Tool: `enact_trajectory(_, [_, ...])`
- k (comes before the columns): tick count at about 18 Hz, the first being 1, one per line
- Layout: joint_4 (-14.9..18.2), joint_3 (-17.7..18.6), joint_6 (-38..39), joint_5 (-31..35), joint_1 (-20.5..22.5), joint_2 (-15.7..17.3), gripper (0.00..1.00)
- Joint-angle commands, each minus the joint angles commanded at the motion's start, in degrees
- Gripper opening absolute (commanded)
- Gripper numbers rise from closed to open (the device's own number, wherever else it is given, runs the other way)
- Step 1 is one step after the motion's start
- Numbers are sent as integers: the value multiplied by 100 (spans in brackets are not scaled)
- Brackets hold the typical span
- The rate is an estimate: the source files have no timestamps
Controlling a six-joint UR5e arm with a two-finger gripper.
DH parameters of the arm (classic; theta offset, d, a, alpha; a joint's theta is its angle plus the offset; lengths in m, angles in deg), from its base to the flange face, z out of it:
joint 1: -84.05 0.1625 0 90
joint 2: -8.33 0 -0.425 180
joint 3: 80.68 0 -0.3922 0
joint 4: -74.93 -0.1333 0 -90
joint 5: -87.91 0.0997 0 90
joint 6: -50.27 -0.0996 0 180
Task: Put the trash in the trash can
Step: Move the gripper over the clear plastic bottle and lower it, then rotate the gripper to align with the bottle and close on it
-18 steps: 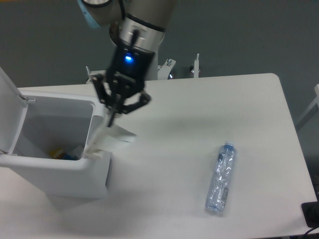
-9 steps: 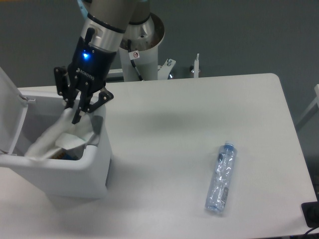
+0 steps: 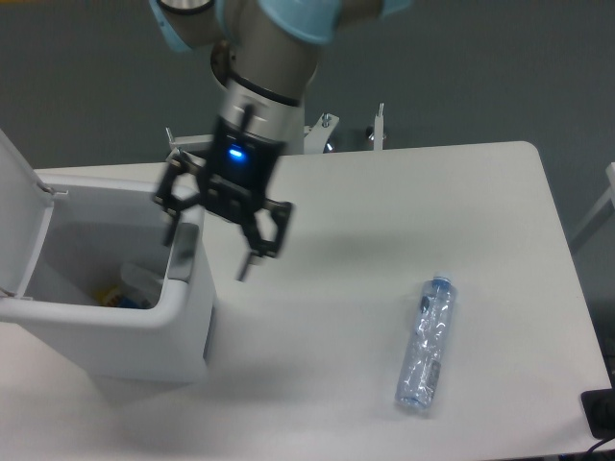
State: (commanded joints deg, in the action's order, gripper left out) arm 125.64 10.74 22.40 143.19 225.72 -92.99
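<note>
Bottle [image 3: 427,343] lies on table [image 3: 365,211], well right of trash can [image 3: 106,331]. End effector [image 3: 209,238] hangs spread and empty at the bin's rim. Best approach: straddle bottle's mid-body, across its long axis.

Clear, crinkled, glossy plastic on the bottle [image 3: 427,344]; smooth white plastic, faintly shiny, on the trash can [image 3: 183,322]; matt white on the table [image 3: 404,211]; black matt metal on the claw [image 3: 209,242].
</note>
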Motion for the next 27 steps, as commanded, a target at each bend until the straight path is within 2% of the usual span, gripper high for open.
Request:
enact_trajectory(2, [0,-237,63,96,211,-544,100])
enact_trajectory(4, [0,-387,37,420,256,-940,100])
enact_trajectory(6, [-9,-475,-7,860,247,-1178,100])
enact_trajectory(10, [35,-940,-402,1318,256,-1715,100])
enact_trajectory(12, [70,-1047,-674,1677,256,-1891,100])
enact_trajectory(14, [97,-1003,-1130,2474,238,-1988,100])
enact_trajectory(18, [448,-1117,-1764,3110,177,-2199,100])
enact_trajectory(23, [475,-1416,-1862,4173,-104,-2594,100])
enact_trajectory(27, [440,-1442,-1923,4526,-254,-2761,100])
